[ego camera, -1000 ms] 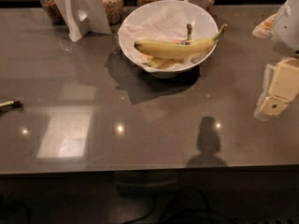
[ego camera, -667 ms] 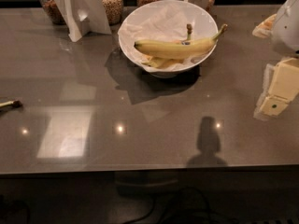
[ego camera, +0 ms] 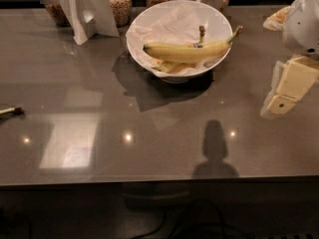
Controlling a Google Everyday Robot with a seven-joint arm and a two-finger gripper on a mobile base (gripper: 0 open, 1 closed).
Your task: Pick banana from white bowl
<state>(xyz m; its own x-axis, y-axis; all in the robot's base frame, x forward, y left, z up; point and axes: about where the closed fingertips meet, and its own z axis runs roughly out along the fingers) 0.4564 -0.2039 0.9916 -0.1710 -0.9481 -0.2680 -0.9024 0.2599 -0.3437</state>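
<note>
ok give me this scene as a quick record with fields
target: banana, lying across the white bowl, stem tip past the right rim
container: white bowl, paper-lined, on the table
under target: shorter bananas
claw: at the right edge, above the table, apart from bowl and banana
behind bowl: glass jars of grain
status: banana not yet picked

We see a dim scene. The glossy dark tabletop point(ego camera: 164, 148) mirrors small overhead lights as bright spots, with a pale rectangle at lower left. The white bowl point(ego camera: 219, 21) throws a dark shadow toward lower left. The end effector point(ego camera: 281, 96) sits brightly lit at the right edge.
</note>
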